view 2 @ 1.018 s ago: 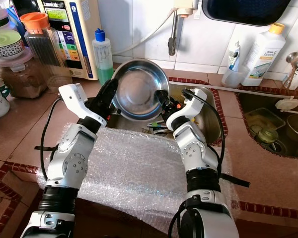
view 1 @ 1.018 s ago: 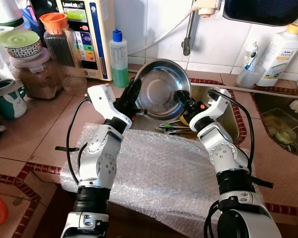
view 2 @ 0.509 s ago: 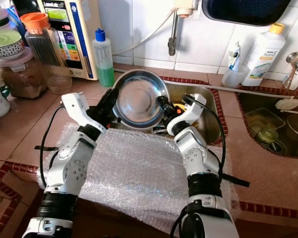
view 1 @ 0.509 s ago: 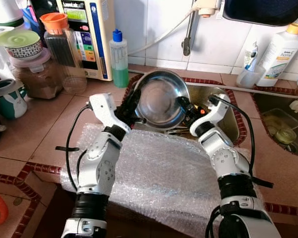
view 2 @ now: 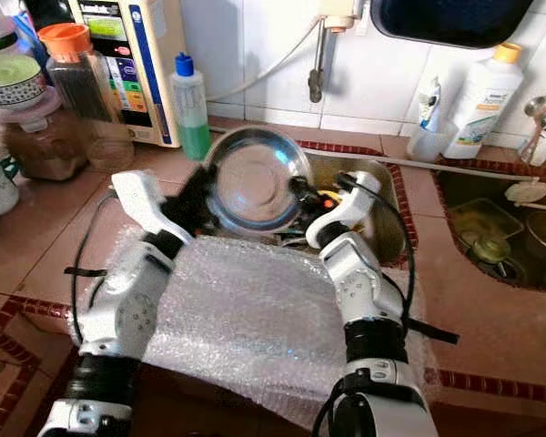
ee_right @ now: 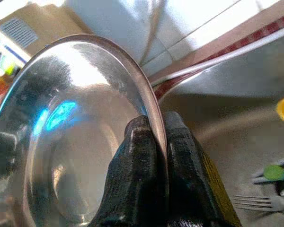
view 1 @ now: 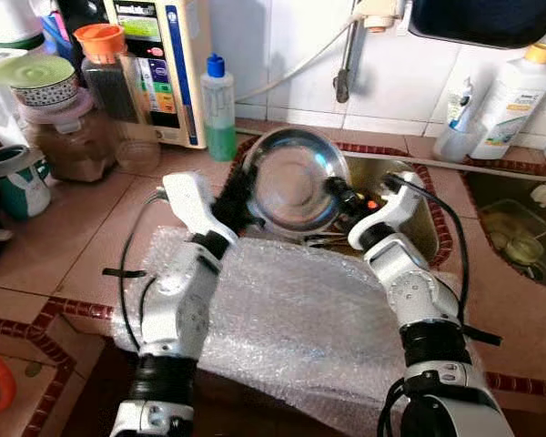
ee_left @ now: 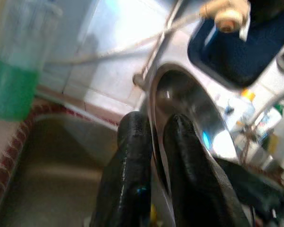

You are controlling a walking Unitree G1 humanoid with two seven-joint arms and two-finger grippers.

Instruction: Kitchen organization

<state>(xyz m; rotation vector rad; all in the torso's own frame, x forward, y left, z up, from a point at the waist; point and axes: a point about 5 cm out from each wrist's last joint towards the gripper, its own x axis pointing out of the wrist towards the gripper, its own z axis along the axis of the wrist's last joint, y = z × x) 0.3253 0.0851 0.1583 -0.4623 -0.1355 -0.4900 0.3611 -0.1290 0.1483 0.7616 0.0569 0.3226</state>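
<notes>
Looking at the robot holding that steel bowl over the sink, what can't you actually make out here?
- Sink contents: mostly hidden behind the steel bowl and the right gripper in the head views.
- Left gripper: motion-blurred in the left eye view.
- Printing on the white bottle: too small to read.
- Dark object above the tiles: cut off by the top edge.
- Cutlery in the sink: cut off in the right wrist view.

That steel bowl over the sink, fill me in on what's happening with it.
The robot holds the steel bowl with both arms, tipped on edge with its hollow facing the camera, above the sink. The left pincer is shut on the rim on one side and the right pincer clamps the opposite rim. Cutlery lies in the sink below, and a sheet of bubble wrap covers the counter in front.
</notes>
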